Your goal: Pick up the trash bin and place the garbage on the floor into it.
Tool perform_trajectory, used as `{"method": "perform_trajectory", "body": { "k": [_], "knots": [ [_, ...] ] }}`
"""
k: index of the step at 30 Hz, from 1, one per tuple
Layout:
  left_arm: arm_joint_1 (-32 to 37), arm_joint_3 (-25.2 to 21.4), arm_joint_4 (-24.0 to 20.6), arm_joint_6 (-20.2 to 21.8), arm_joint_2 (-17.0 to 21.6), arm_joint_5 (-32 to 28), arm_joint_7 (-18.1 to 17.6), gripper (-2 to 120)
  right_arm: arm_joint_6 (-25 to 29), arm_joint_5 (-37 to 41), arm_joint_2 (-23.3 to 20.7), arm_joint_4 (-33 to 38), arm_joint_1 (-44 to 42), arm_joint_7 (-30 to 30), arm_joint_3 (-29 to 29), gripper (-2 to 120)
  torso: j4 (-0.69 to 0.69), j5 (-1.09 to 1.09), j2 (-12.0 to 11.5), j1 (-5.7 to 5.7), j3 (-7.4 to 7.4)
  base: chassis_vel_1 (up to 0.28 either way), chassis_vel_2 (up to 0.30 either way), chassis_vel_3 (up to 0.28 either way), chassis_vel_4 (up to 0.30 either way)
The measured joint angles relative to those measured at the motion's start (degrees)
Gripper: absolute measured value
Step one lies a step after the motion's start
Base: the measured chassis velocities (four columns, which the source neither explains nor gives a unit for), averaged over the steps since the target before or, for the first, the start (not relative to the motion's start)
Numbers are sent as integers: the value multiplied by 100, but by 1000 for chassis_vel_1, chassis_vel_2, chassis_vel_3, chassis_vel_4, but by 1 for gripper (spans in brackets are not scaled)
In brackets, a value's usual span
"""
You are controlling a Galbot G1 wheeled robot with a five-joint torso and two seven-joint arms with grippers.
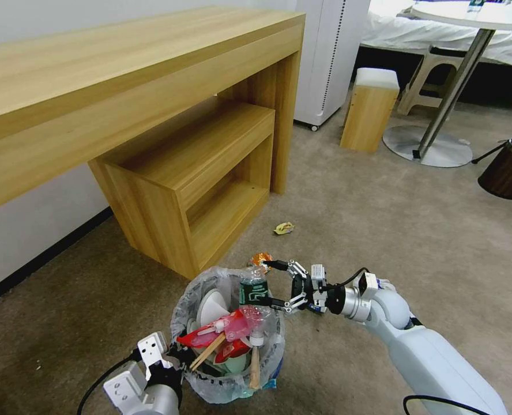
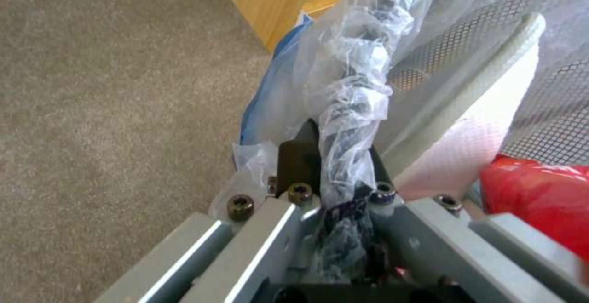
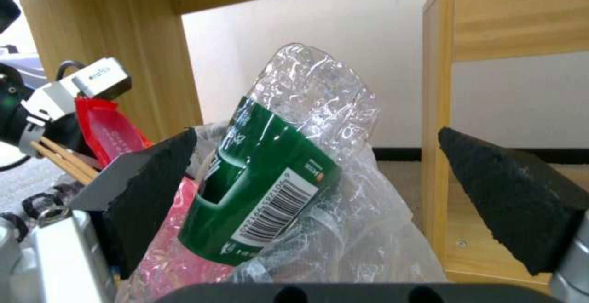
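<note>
The small round blue trash bin [image 1: 231, 385] lined with clear plastic stands on the beige carpet floor [image 1: 383, 230], before the light wooden desk's lower shelf unit [image 1: 198, 178]. A crumpled yellow wrapper [image 1: 283, 228] lies beyond it, right of that unit.

At the lower middle of the frame we see the trash bin [image 1: 227, 369], lined with a crinkly clear bag and heaped with garbage: a clear bottle with a green label [image 1: 254, 288] tilted at its far rim, red wrappers, a white slipper and a wooden stick [image 1: 255, 366]. Our left claw [image 1: 172, 353] at the lower left grips the bin's near rim. Our right claw [image 1: 274, 283] comes in from the lower right, its fingers spread apart just beside the bottle. A crumpled orange wrapper [image 1: 261, 259] and a yellow wrapper [image 1: 283, 228] lie on the beige floor [image 1: 383, 213] beyond, near the wooden bench [image 1: 152, 109].
</note>
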Motion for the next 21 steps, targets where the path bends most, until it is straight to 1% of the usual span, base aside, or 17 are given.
{"method": "perform_trajectory", "body": {
  "k": [3,4,6,8,9,12,14,15,16,17,18,19,20,21],
  "knots": [
    [-44,0,34,0,-14,3,11,1,50,340,-19,57,5,-6,5,100,0,0,0,0,0,0,0,0,0],
    [-44,0,34,0,-14,3,11,1,50,340,-19,57,5,-6,5,100,0,0,0,0,0,0,0,0,0],
    [-72,0,72,0,-21,4,18,1,96,781,-24,137,5,-16,-13,100,0,0,0,0,0,0,0,0,0],
    [-88,-1,101,0,-23,5,24,1,161,1055,-15,161,4,-58,-17,100,0,0,0,0,0,0,0,0,0],
    [-88,-1,101,0,-23,5,24,1,161,1055,-15,161,4,-58,-17,100,0,0,0,0,0,0,0,0,0],
    [-117,-53,121,3,-17,-22,51,1,232,1399,6,321,-32,-77,118,100,0,0,0,0,0,0,0,0,0],
    [-134,-98,126,11,-9,-53,52,1,236,1440,12,400,-56,-8,187,100,0,0,0,0,0,0,0,0,0],
    [-185,-197,134,47,16,-170,2,1,238,1363,11,611,-117,471,357,100,-1,1,0,0,0,0,0,0,0],
    [-228,-261,143,89,39,-267,-57,1,225,1116,-5,801,-180,1046,496,100,2,0,0,0,0,0,0,0,0],
    [-228,-261,143,89,39,-267,-57,1,225,1116,-5,801,-180,1046,496,100,2,0,0,0,0,0,0,0,0],
    [-286,-382,168,133,85,-348,-129,1,112,406,-49,1142,-331,2058,832,100,0,-1,0,0,0,0,0,0,0],
    [-324,-478,170,145,129,-394,-198,1,61,-66,-95,1328,-442,2680,1091,100,0,-4,0,0,0,0,0,0,0],
    [-324,-478,170,145,129,-394,-198,1,61,-66,-95,1328,-442,2680,1091,100,0,-4,0,0,0,0,0,0,0],
    [-335,-558,154,162,171,-454,-269,1,73,-289,-136,1422,-528,3052,1272,100,0,-1,0,0,0,0,0,0,0]
  ]
}}
